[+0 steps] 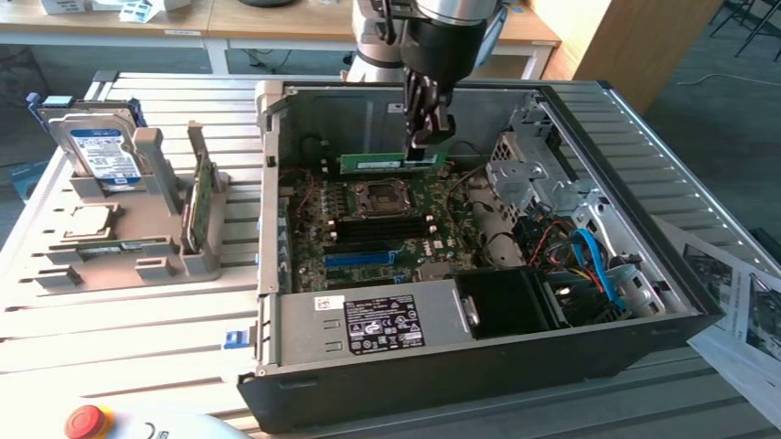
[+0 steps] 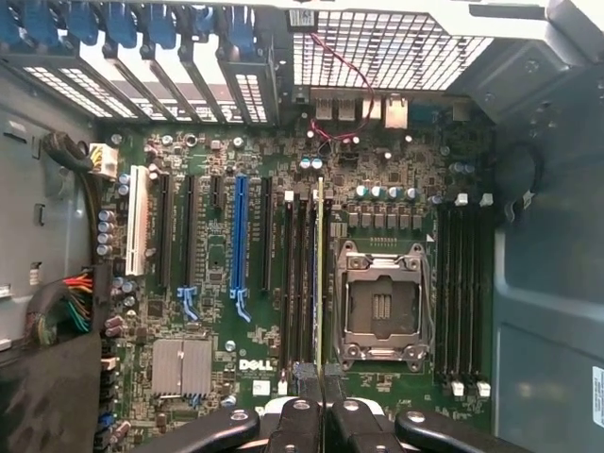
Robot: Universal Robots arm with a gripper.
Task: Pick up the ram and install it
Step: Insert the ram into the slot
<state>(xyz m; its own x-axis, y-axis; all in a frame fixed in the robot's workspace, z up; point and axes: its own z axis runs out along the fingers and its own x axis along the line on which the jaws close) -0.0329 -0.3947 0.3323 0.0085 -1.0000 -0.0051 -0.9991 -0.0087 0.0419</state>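
Ram [image 1: 372, 163], long narrow green stick, pale label, pinched by gripper [image 1: 422, 152]

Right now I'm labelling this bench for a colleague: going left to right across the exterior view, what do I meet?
Blue-labelled hard drive → upright green circuit card → ram in the gripper → metal drive cage → printed sheets.

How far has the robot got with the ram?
Done: the ram is picked up, pinched in the shut jaws inside the open computer case. In hand: it hangs over the motherboard, edge-down by the long slots. Left: it does not look pushed into a slot yet.
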